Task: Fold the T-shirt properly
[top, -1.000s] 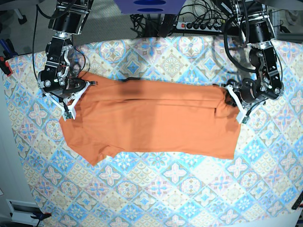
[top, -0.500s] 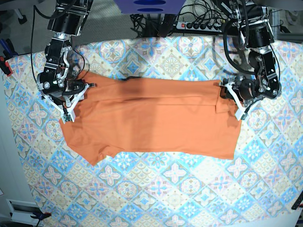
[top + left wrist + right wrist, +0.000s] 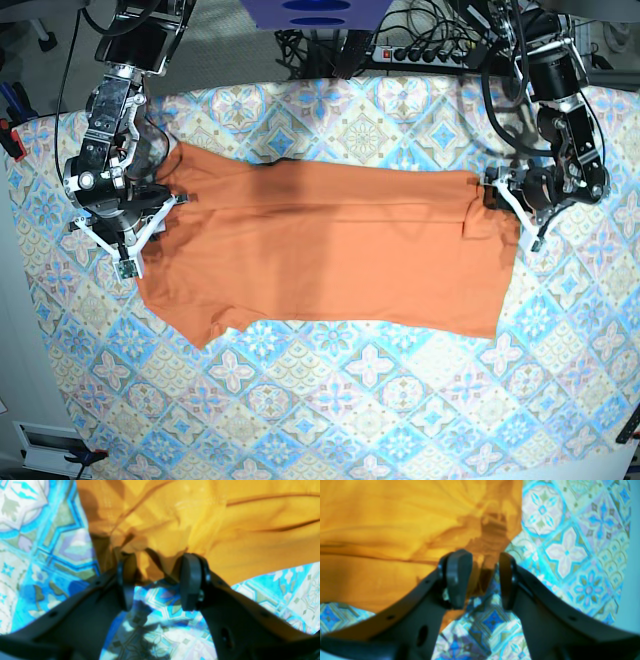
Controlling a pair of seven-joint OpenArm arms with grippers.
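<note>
At the base view's left edge, the right gripper (image 3: 140,232) sat at the sleeve end of the plain orange short-sleeved T-shirt (image 3: 330,250) of soft thin fabric, which lay spread lengthwise across the blue, pink and cream tile-patterned cloth (image 3: 350,410) covering the table. In the right wrist view that gripper (image 3: 480,580) had its jaws apart above the orange cloth, holding none of it. Judging by this, the step in hand was letting go of the shirt's two ends after a fold, and the next move would call for both grippers to open clear of the cloth and lift away so the thin fabric did not slip or bunch. Across the middle the shirt looked mostly flat, with a long crease running lengthwise near its far edge and one sleeve jutting toward the camera at lower left. At the right end, the left gripper (image 3: 520,215) met the hem, where the fabric was rumpled; the left wrist view showed its jaws (image 3: 155,582) spread, with bunched orange cloth in the gap.
</note>
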